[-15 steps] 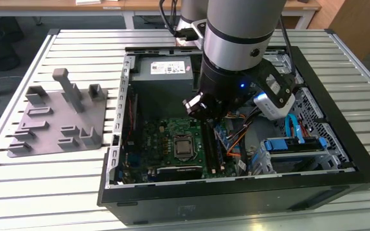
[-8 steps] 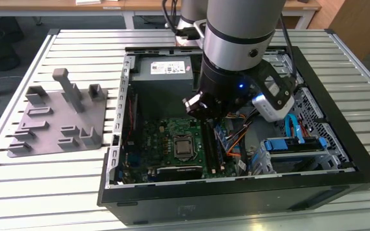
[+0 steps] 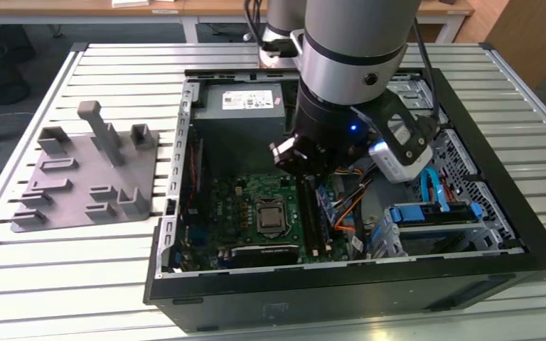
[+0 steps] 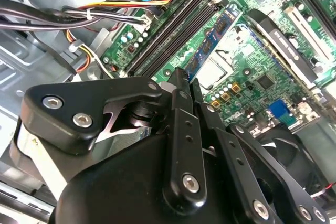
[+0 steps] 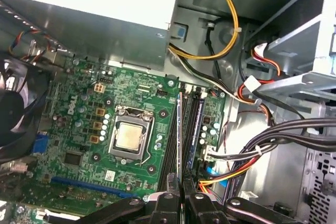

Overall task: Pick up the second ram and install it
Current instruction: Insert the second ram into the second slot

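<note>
Slatted table (image 3: 65, 270) carries an open computer case (image 3: 349, 291); near the motherboard's (image 5: 79, 129) cable-side edge the gripper (image 5: 181, 195), clamped shut, holds the second ram (image 5: 180, 135) over the black sockets (image 4: 173, 30). Any tilt could jam it crooked.

- The arm (image 3: 349, 50) was a thick silver-grey tube, with a black ring at its joint and a round grey cap.
- Black cables (image 3: 250, 18) ran beside its far section.
- The wrist housing was black, with a small blue light (image 3: 354, 129) glowing on it.
- A silver-white camera (image 3: 398, 150) with a dark face was fixed in a black bracket.
- In the second wrist view, the gripper (image 4: 182, 77) was matt black, built of flat, round-ended link bars.
- Silver socket screws (image 4: 190, 183) pinned the bars, and bare metal plates showed behind them.
</note>
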Controlling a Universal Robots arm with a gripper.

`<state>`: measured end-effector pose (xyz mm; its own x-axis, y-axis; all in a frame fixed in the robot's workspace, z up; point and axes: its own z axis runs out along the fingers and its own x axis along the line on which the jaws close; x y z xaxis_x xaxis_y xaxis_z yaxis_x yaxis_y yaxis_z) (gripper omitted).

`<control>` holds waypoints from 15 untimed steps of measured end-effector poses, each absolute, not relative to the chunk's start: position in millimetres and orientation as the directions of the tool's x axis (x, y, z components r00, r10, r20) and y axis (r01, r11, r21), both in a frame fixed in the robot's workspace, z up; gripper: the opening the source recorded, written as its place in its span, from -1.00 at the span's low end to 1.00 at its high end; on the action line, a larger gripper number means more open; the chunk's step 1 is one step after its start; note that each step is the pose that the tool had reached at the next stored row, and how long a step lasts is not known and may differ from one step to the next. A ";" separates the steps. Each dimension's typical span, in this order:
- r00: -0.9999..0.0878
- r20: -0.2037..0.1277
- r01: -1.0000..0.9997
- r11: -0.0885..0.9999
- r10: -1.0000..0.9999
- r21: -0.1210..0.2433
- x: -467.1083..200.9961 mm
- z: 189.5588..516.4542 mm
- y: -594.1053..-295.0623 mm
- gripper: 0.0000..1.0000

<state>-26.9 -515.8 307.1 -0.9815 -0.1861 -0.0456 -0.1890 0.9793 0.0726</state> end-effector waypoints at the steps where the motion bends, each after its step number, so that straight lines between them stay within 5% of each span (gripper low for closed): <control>1: -0.983 -0.046 -0.181 0.981 -0.178 0.073 -26.9 307.1 -515.8 -0.73; 15: -0.996 -0.046 -0.075 0.995 -0.072 0.073 -26.9 306.6 -515.8 -0.73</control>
